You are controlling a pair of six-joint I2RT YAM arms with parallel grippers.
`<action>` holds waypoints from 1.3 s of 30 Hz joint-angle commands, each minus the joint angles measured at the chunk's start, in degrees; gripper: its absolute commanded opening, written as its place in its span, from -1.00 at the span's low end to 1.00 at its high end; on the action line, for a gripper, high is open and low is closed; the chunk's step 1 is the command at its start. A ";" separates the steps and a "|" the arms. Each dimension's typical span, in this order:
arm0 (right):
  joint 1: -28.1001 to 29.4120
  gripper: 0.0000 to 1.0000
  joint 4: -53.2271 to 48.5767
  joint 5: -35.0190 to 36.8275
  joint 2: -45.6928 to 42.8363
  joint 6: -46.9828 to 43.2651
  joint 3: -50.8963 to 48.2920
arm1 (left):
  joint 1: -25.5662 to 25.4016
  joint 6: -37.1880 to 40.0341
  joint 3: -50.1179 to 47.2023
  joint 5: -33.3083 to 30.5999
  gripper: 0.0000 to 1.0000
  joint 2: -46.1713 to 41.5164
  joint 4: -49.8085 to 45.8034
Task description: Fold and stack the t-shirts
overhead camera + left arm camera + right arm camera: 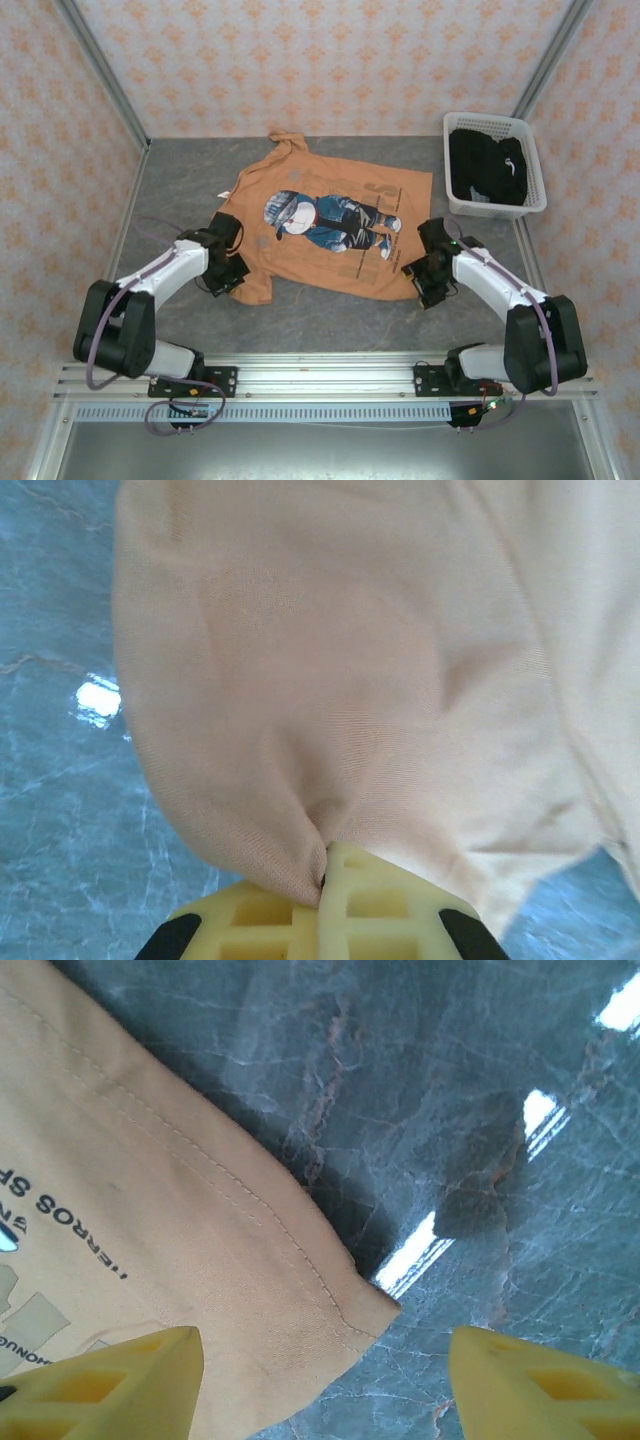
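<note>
The orange-tan t-shirt [330, 225] lies spread print-up on the grey table, its blue-and-white cartoon figure in the middle. My left gripper [229, 273] sits at the shirt's near left corner. In the left wrist view it [324, 868] is shut on a pinched fold of the orange cloth [340, 680]. My right gripper [424, 280] is at the near right corner. It [325, 1365] stands open, and the hemmed corner of the shirt [300, 1300] lies between its fingers, untouched. The black t-shirt [488, 165] with a white mark lies bunched in the basket.
A white slotted basket [487, 120] stands at the back right of the marbled grey tabletop [330, 320]. Patterned walls close in the left, back and right sides. A metal rail runs along the near edge by the arm bases.
</note>
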 commanded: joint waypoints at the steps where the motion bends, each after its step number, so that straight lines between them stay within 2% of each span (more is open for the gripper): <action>1: 0.45 0.27 -0.80 -0.37 -0.18 5.24 -1.82 | -0.11 -1.61 -0.62 -0.05 -1.00 -3.77 -4.18; 6: 1.55 0.16 4.04 -2.71 -1.91 10.66 -6.94 | -0.19 -2.67 -1.55 1.53 -1.00 -6.08 -4.36; 10: 1.77 0.12 10.92 -3.00 1.42 10.68 -6.61 | -0.25 -3.12 -2.19 1.99 -1.00 -6.79 -3.78; 14: 2.59 0.06 8.93 -2.21 4.79 7.16 -1.57 | -0.21 -3.03 -1.68 1.75 -1.00 -7.63 -4.25; 18: 3.60 0.06 6.13 -1.29 3.03 7.29 -0.52 | -0.20 -3.37 -1.05 1.52 -1.00 -8.59 -4.66; 23: 4.34 0.22 0.69 0.11 -1.14 8.90 -0.14 | -0.21 -3.98 -0.34 1.40 -1.00 -9.29 -4.91; 27: 4.40 0.40 1.58 -1.62 0.60 9.43 -0.49 | -0.27 -4.27 -0.17 1.39 -1.00 -8.99 -4.48; 34: 4.82 0.40 2.18 -2.03 6.86 9.62 1.57 | -0.24 -3.67 1.04 1.08 -1.00 -7.97 -4.75; 37: 4.82 0.29 5.60 -1.31 10.41 8.92 2.36 | -0.26 -3.64 1.02 1.12 -1.00 -7.60 -4.41; 38: 4.83 0.19 6.30 -1.16 11.90 8.37 3.15 | -0.27 -3.57 1.20 1.12 -1.00 -7.40 -4.24; 39: 4.83 0.00 6.94 -0.86 13.12 7.93 3.89 | -0.21 -3.49 1.39 1.05 -1.00 -7.35 -4.14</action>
